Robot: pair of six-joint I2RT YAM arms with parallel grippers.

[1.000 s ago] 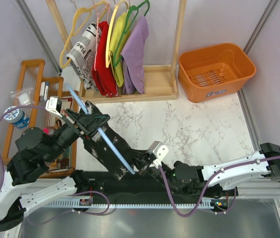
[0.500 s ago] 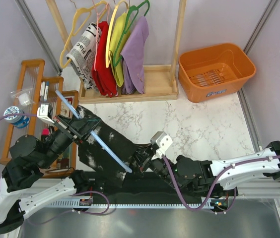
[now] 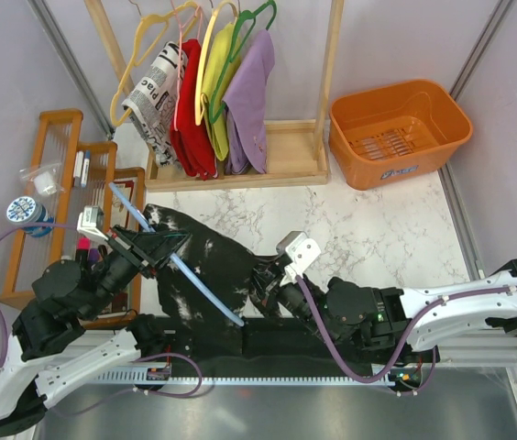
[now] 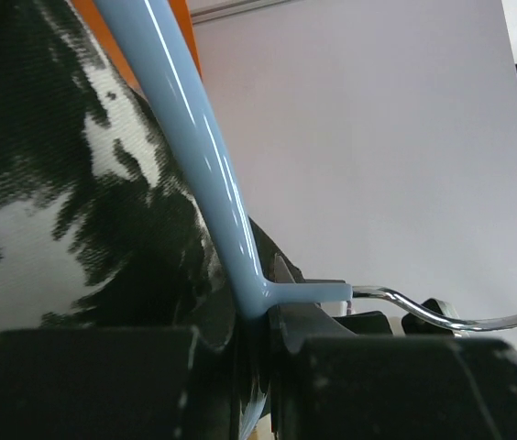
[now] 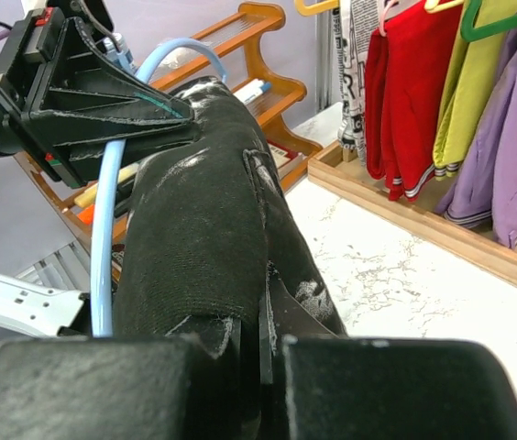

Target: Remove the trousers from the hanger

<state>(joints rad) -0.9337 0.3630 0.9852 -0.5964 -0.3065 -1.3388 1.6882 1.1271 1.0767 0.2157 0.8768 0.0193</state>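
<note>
Left claw (image 3: 148, 244) clamps shut on the hanger (image 4: 194, 137) at its neck, while right claw (image 3: 263, 282) pinches the trousers (image 3: 208, 261), stretched between the two above the marble surface (image 3: 368, 229). The garment is not yet free: the blue arm runs through its fold. Beyond both claws stand a loaded clothes rack (image 3: 291, 147) and an orange basket (image 3: 401, 128); neither appears to block the pull.

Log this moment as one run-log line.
left gripper: shut on hanger | right gripper: shut on trousers | trousers: draped over hanger, not yet off
</note>
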